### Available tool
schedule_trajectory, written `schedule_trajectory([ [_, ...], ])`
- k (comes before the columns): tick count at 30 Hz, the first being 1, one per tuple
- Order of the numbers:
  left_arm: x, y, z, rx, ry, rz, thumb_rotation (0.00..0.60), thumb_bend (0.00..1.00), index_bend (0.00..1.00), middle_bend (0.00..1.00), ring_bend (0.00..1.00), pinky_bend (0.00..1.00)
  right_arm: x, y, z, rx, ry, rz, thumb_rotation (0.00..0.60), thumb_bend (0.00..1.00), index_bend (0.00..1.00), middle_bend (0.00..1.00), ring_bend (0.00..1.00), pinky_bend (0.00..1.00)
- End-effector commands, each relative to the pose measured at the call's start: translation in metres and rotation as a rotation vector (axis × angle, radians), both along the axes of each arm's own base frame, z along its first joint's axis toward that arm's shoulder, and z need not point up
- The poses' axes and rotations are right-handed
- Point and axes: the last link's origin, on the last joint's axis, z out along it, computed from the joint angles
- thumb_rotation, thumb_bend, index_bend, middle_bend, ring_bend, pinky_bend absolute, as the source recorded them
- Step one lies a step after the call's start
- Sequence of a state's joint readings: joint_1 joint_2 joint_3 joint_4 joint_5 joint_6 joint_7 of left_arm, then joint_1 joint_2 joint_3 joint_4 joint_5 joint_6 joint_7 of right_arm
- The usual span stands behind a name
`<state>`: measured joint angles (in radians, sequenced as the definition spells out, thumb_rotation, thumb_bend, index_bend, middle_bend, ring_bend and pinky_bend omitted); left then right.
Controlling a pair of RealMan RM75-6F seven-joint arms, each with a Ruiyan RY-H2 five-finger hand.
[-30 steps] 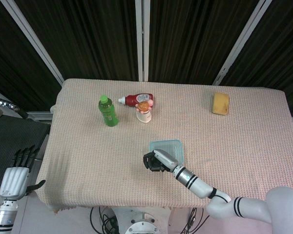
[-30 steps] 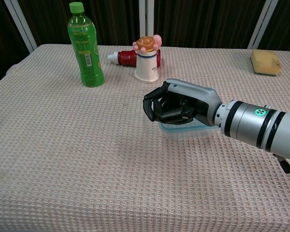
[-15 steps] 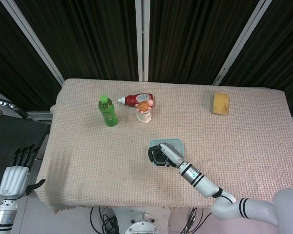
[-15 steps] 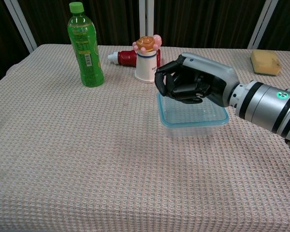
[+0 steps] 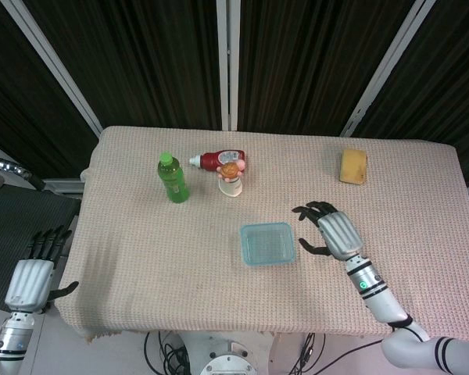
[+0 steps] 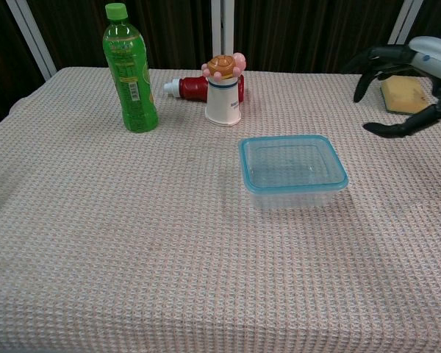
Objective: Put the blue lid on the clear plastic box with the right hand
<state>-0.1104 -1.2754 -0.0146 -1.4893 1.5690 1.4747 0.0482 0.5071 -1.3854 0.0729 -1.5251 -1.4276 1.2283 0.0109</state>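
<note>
The clear plastic box (image 5: 266, 244) (image 6: 293, 171) sits near the middle of the table with the blue lid (image 6: 292, 162) lying on top of it, its blue rim around the box's edge. My right hand (image 5: 331, 231) (image 6: 415, 83) hovers to the right of the box, apart from it, fingers spread and holding nothing. My left hand (image 5: 33, 273) hangs off the table's left edge, fingers apart and empty; the chest view does not show it.
A green bottle (image 5: 172, 177) (image 6: 130, 68), a red bottle lying on its side (image 5: 219, 160) and a white cup with a toy on top (image 5: 231, 179) (image 6: 224, 91) stand at the back left. A yellow sponge (image 5: 353, 166) (image 6: 403, 94) lies at the back right.
My right hand has lifted off the lidded box, opened its fingers and moved away to the right. The box and lid stay in place.
</note>
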Motion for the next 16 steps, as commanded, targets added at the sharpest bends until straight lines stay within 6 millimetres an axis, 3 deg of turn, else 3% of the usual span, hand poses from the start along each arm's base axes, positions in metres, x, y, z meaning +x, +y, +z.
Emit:
schedule_trajectory([
  [1,0.002,0.003,-0.001,0.0,-0.001,-0.004,0.6,0.0,0.06,0.0,0.0,0.0,-0.049,0.036,0.048,-0.132,0.179,-0.189,0.6,0.02,0.0,0.02,0.0,0.0],
  [11,0.007,0.009,-0.008,0.001,0.0,-0.011,0.6,0.0,0.06,0.0,0.0,0.0,-0.087,0.109,0.08,-0.249,0.168,-0.311,0.6,0.02,0.0,0.0,0.0,0.0],
  [16,0.006,0.008,-0.008,0.005,-0.001,-0.006,0.6,0.0,0.06,0.0,0.0,0.0,-0.091,0.12,0.082,-0.25,0.144,-0.303,0.6,0.03,0.0,0.0,0.0,0.0],
])
